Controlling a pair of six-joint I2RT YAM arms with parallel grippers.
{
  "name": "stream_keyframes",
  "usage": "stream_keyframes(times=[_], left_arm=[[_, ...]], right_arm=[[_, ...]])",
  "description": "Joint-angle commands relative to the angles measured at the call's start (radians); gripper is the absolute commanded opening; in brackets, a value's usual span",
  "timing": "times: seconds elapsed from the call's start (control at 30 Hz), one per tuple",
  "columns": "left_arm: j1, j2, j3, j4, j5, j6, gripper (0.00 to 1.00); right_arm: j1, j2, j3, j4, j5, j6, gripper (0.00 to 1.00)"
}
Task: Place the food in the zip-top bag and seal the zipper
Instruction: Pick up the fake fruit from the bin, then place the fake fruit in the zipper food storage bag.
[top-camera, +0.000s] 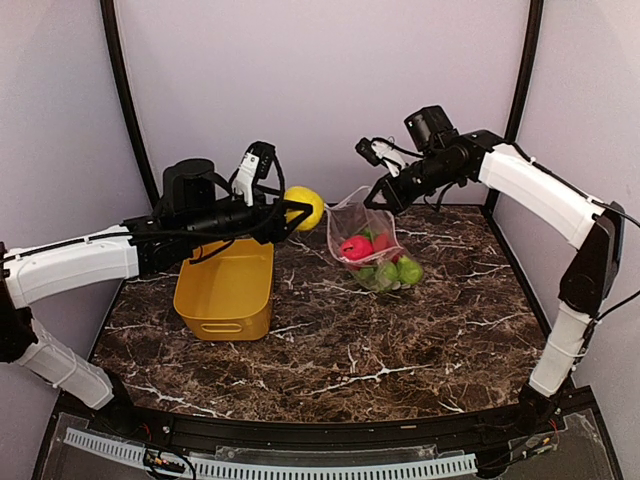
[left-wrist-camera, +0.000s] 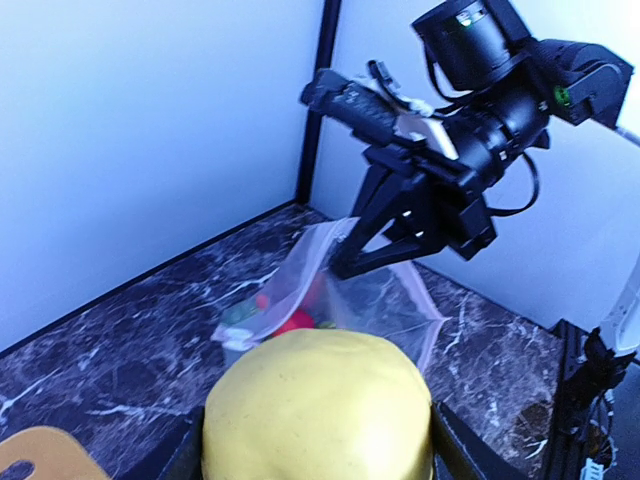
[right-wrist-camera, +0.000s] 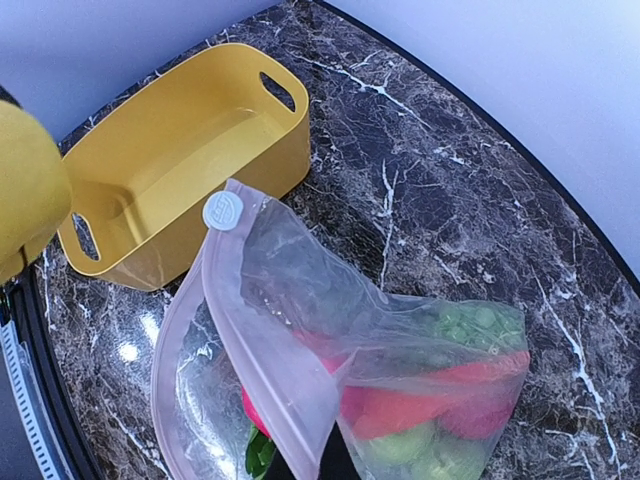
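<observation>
Lemon (left-wrist-camera: 318, 400), yellow, matte: fills the near bottom of the left wrist view, clamped between the dark fingers (left-wrist-camera: 186, 452) of the left tool (left-wrist-camera: 318, 455). Beyond it hangs the zip-top bag (left-wrist-camera: 385, 300), clear and crinkled. The right tool (left-wrist-camera: 345, 262) has its jaws pinched on the bag's upper rim. Food (left-wrist-camera: 290, 322), red and green, shows through the plastic. Basket (left-wrist-camera: 40, 455), yellow, one corner at near left.

Right wrist view: zipper (right-wrist-camera: 262, 330), a whitish-pink strip, with a round white slider (right-wrist-camera: 222, 211) at its far end. The bag's mouth gapes. Red pieces, green round ones and grapes lie bunched in the bag's low end at right. The right tool's fingers are barely seen at the bottom edge, under the rim. The basket stands at far left, apart from the bag.

Top view: table (top-camera: 400, 350), dark marble. The basket sits left of centre. The bag stands right of it, its loaded bottom resting on the table and its rim lifted. The lemon is held in the air just left of the raised mouth.
</observation>
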Motion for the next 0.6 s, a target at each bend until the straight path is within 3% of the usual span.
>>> stream_keyframes(times=[0.0,0.23,0.33,0.57], left_arm=[[-0.025,0.082,-0.013,0.272,0.215,-0.069,0.52],[-0.089,0.268,0.182,0.237,0.164,-0.121,0.48],[-0.137,0.361,0.337,0.078,0.072,-0.071,0.48],[-0.169,0.49,0.518,-0.143,-0.121,-0.065,0.46]], right_arm=[[0.008,0.005,0.065,-0.023,-0.011,0.008,0.0],[0.011,0.011,0.132,-0.08,0.002,-0.001,0.0],[0.012,0.043,0.233,-0.169,0.004,-0.018,0.0],[0.019,-0.008,0.207,-0.151,0.042,-0.013,0.0]])
